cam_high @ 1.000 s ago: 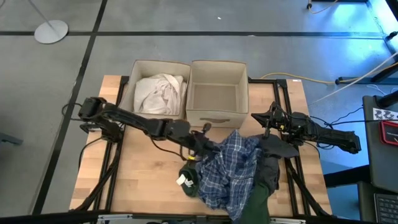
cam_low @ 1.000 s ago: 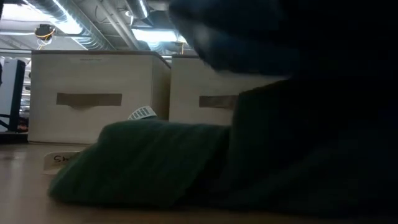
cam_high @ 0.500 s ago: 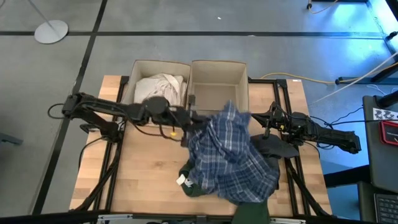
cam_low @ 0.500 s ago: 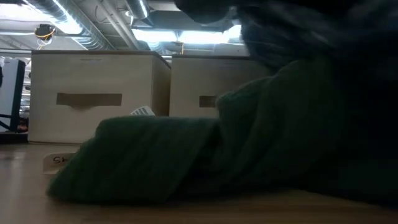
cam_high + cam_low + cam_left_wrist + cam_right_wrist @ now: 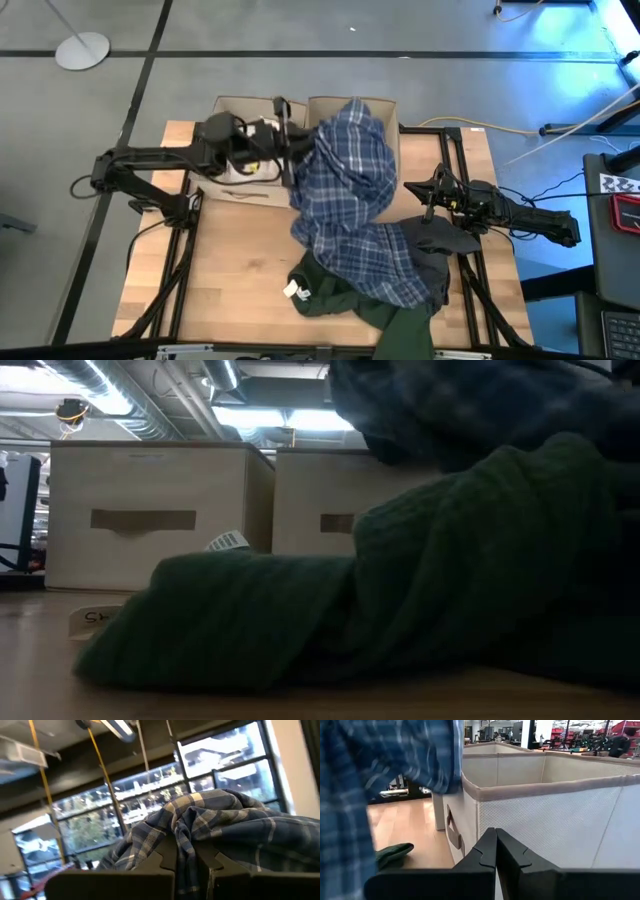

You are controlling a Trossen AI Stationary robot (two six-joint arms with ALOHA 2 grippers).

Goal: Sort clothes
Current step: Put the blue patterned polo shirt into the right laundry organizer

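Observation:
My left gripper (image 5: 292,146) is raised over the boxes and shut on the blue-and-white plaid garment (image 5: 350,190), which drapes from it down toward the table's near right. The dark green garment (image 5: 335,297) with its white label (image 5: 292,290) lies near the front edge. It fills much of the lower part of the low view (image 5: 300,620). The dark grey garment (image 5: 440,245) lies at the right. The white garment (image 5: 250,165) sits in the left box, mostly hidden by my arm. My right gripper (image 5: 412,188) is shut and empty beside the right box. My left gripper pinches a bunched fold of the plaid garment (image 5: 184,842) between its two fingers, several layers gathered. The upper part is lifted above the boxes. The cloth hangs down slack, and its lower end (image 5: 400,280) lies on the green and grey garments.
Two beige fabric boxes stand side by side at the far edge, the left one (image 5: 225,102) and the right one (image 5: 388,104). The right box's wall (image 5: 545,805) is close in front of my right gripper. Bare wood (image 5: 230,260) shows at the near left.
My left gripper has risen and gone toward the table's far edge, holding the plaid garment. The garment's held part has been lifted from the pile to above the boxes; its lower end stays on the green and grey garments.

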